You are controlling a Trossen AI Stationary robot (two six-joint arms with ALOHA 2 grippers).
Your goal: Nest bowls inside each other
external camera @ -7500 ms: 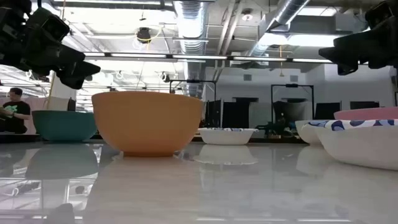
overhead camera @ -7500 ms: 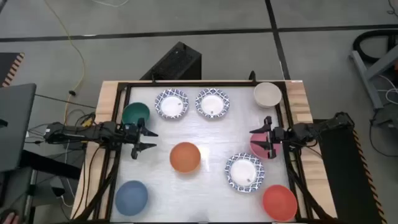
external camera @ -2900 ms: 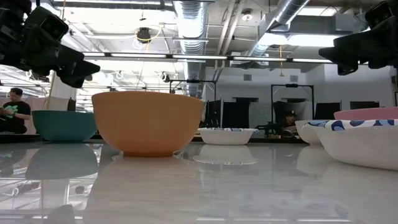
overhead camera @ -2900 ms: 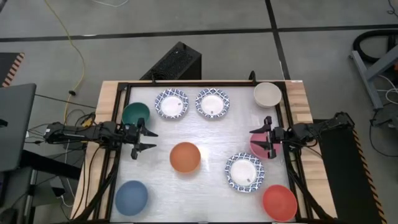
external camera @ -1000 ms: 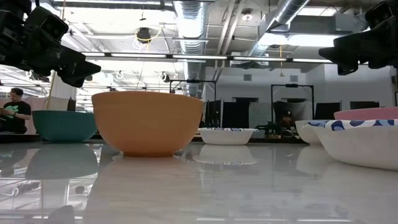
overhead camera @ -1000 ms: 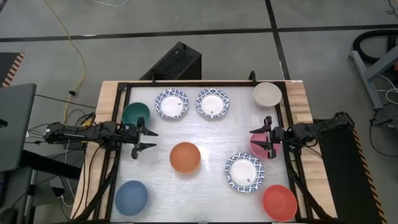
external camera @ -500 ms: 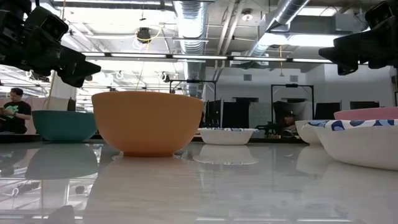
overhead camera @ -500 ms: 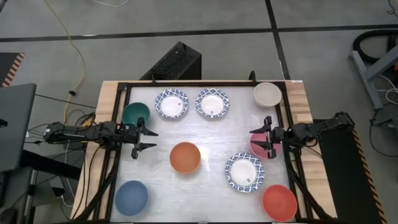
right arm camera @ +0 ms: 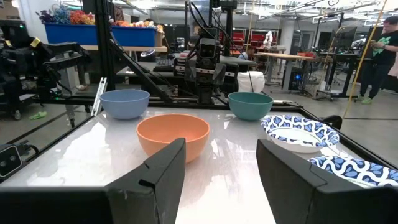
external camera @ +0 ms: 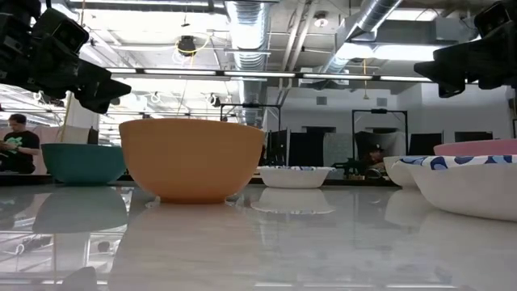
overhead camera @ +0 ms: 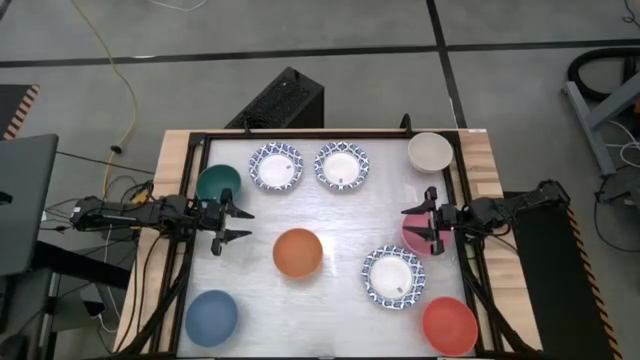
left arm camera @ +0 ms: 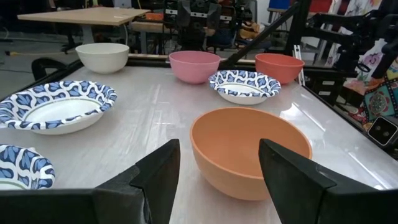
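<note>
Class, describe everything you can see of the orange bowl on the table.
The orange bowl is plain, round and deep, with a smooth matte look like plastic or glazed ceramic, and a narrow foot at its base. It stands upright and empty near the middle of the glossy white table, which mirrors it faintly. No other bowl touches it, and nothing is nested in it. Neither gripper touches it: the left gripper hangs open off to one side, facing it.
</note>
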